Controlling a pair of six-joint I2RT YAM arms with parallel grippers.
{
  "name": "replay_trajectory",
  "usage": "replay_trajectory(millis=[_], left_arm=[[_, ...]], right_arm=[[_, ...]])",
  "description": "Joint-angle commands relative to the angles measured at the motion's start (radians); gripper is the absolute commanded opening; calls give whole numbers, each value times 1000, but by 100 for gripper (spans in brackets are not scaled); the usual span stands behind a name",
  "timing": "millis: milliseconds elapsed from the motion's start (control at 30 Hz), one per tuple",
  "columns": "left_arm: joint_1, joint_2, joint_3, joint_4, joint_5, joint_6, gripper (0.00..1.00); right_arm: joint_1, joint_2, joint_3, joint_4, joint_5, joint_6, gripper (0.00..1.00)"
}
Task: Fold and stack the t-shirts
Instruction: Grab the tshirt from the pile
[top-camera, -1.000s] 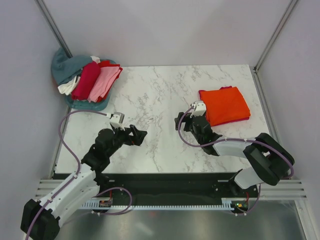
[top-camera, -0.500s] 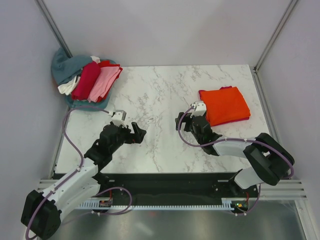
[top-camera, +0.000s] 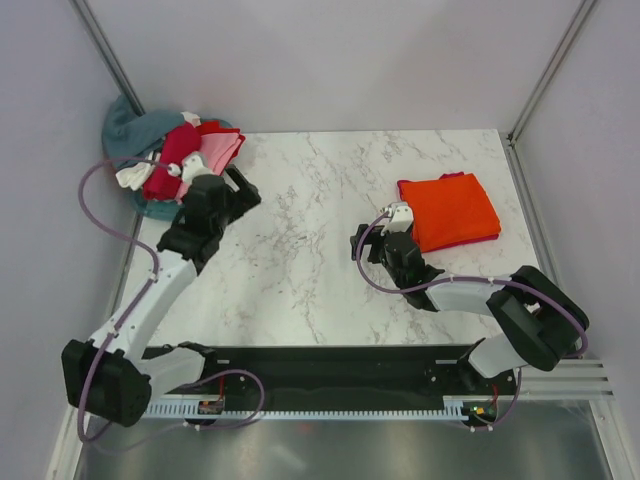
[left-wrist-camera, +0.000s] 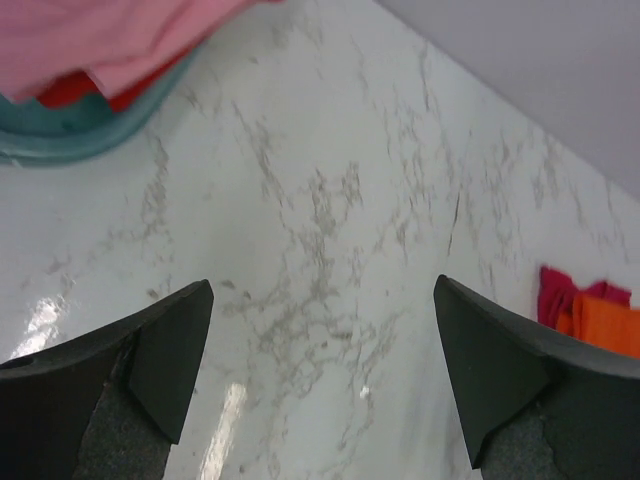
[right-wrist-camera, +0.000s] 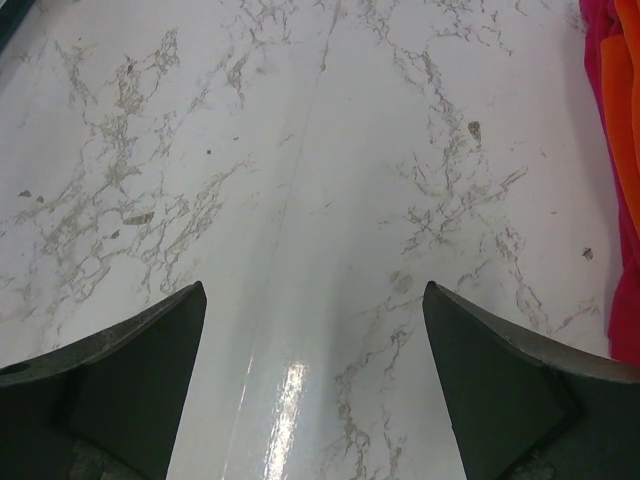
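Observation:
A loose pile of t-shirts lies at the table's far left corner: a teal basket underneath, a teal-grey shirt at its left, a magenta one (top-camera: 175, 152), a light pink one (top-camera: 222, 148), a red one (top-camera: 212, 127) and a white one (top-camera: 131, 178). My left gripper (top-camera: 243, 186) is open and empty just right of the pile; its wrist view shows the pink shirt (left-wrist-camera: 100, 35) over the rim of the teal basket (left-wrist-camera: 80, 135). A folded orange shirt (top-camera: 450, 208) lies on a magenta one (top-camera: 462, 242) at the right. My right gripper (top-camera: 360, 243) is open and empty, left of that stack (right-wrist-camera: 625, 120).
The marble table (top-camera: 320, 190) is walled by grey panels at the back and both sides. The left arm's cable (top-camera: 100, 215) loops out beside the pile. A dark rail (top-camera: 330, 365) runs along the near edge between the arm bases.
My left arm has swung from the table's near middle up and left to the edge of the shirt pile. The right arm and the orange stack have not moved.

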Motion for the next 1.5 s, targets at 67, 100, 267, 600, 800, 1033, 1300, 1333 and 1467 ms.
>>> replay_trajectory(millis=[67,100,267,600,800,1033,1300,1333,1467], left_arm=[[173,197,250,-152,-117,-142,95],[186,220,264,-152,-123,-198,93],[257,334,311,-164,-173,-433,81],[265,527,390,-164,-355,-553,80],[286,595,440,-136,-402,-523,67],[346,690,537,-75,-325,-402,57],[349,753,548,-75,-272,-421,61],[377,771,557,-75,-261,-409,61],[380,773,548,-75,-246,-391,25]], right_arm=[[4,-4,11,20,6,22,98],[4,-4,11,20,6,23,98],[4,3,3,22,1,31,98],[4,11,12,19,-2,26,98],[4,13,12,17,-5,30,98],[4,20,17,14,-17,34,98],[4,17,19,12,-11,30,98],[4,17,19,11,-8,28,98],[4,16,19,11,-7,28,98]])
